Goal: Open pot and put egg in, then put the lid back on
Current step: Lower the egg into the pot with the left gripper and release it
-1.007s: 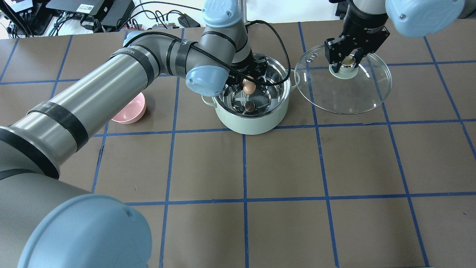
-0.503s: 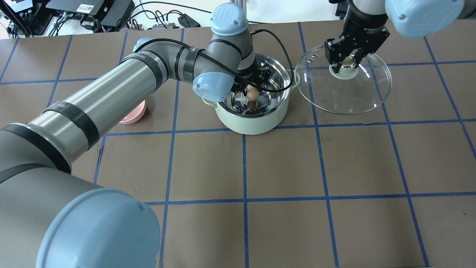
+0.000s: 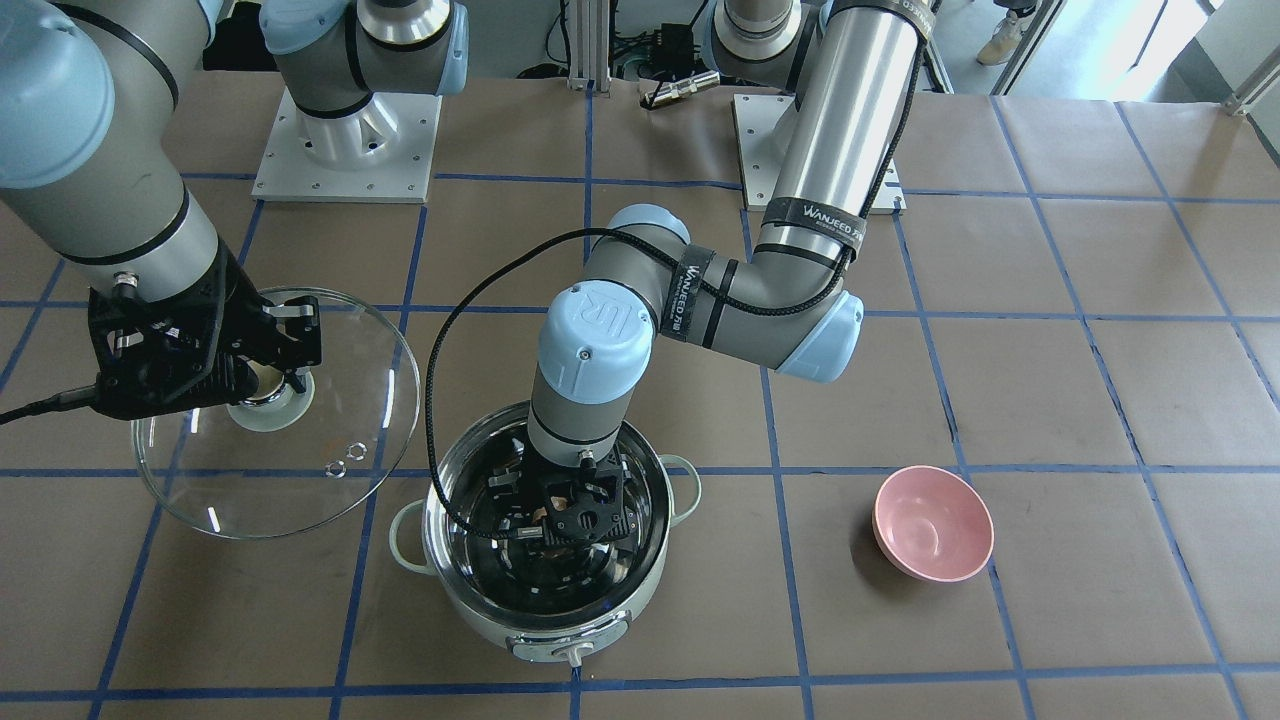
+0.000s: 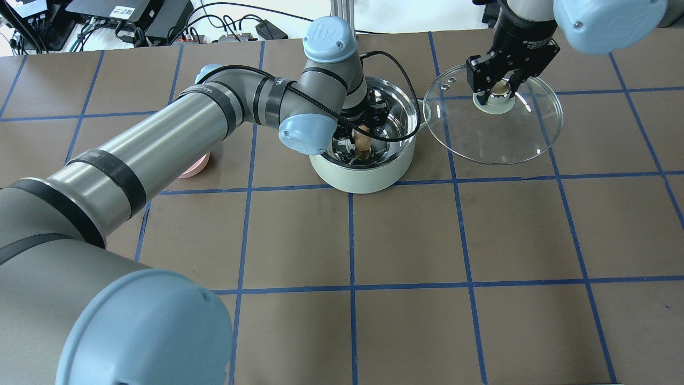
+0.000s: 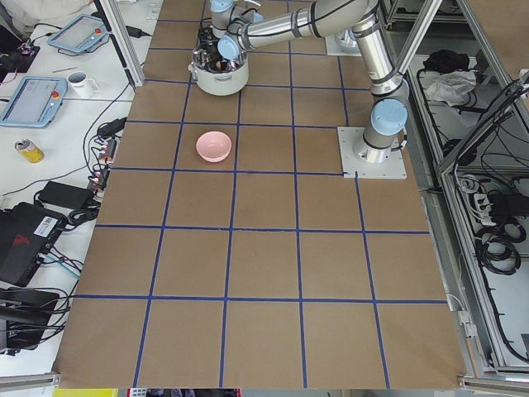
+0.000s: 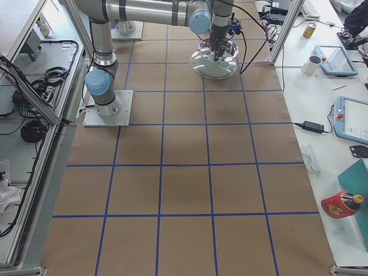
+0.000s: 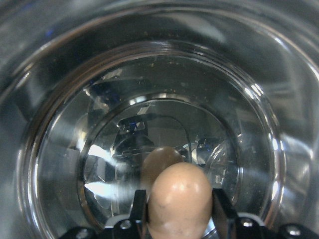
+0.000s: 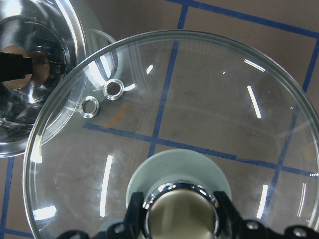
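Note:
The pale mint pot (image 4: 363,179) stands open at the back middle of the table, and it also shows in the front view (image 3: 470,610). My left gripper (image 4: 363,133) reaches down inside it, shut on the light-brown egg (image 7: 180,201), which hangs low over the shiny steel bottom. I cannot tell whether the egg touches the bottom. My right gripper (image 4: 500,91) is shut on the beige knob (image 8: 180,215) of the glass lid (image 4: 497,139). It holds the lid beside the pot, with the lid's edge over the pot's handle (image 8: 102,42).
A small pink bowl (image 3: 933,522) sits on the table on my left of the pot, partly hidden by my left arm in the overhead view (image 4: 195,164). Cables and boxes (image 4: 133,21) lie beyond the table's far edge.
My left gripper has gone lower into the pot with the egg, which now nearly meets its reflection. The right gripper and the lid have not moved.

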You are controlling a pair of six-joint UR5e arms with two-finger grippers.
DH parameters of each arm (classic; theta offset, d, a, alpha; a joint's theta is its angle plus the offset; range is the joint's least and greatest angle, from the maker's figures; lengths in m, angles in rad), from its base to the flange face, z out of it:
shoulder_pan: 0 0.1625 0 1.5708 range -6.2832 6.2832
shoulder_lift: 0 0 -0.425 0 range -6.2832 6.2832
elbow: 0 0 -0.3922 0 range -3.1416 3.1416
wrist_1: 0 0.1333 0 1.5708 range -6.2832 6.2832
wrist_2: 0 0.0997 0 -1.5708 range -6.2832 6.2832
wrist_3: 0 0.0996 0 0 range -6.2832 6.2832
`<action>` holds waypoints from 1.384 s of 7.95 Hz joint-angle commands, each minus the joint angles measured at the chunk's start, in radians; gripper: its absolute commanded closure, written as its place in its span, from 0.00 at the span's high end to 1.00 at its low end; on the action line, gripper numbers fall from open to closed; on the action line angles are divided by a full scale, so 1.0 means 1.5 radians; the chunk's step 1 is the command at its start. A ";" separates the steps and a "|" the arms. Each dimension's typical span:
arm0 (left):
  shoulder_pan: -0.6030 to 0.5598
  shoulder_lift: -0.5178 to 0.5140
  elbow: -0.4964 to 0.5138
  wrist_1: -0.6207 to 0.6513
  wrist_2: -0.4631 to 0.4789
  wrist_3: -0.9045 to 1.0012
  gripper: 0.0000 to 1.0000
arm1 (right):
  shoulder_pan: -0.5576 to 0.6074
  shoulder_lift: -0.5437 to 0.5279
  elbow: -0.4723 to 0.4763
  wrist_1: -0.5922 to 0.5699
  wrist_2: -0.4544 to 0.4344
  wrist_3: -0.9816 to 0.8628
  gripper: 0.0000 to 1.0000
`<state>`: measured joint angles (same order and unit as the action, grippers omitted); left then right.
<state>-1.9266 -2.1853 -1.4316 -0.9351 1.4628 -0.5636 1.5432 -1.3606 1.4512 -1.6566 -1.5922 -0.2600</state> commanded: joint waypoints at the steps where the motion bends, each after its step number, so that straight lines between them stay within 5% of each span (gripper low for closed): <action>1: 0.000 0.000 -0.010 0.016 -0.001 0.002 0.00 | 0.000 0.000 0.002 -0.007 0.001 0.007 0.00; 4: 0.000 0.000 -0.017 0.030 -0.009 0.000 0.23 | 0.000 0.000 0.002 -0.009 0.001 0.002 0.00; 6: 0.000 0.000 -0.022 0.046 -0.010 -0.004 0.59 | 0.000 0.000 0.002 -0.010 0.000 0.000 0.00; 11: 0.000 0.018 -0.025 0.057 -0.051 0.005 0.80 | -0.001 0.000 0.002 -0.010 0.000 -0.009 0.00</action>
<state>-1.9267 -2.1796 -1.4695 -0.8576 1.3883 -0.5692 1.5432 -1.3606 1.4542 -1.6720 -1.5923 -0.2653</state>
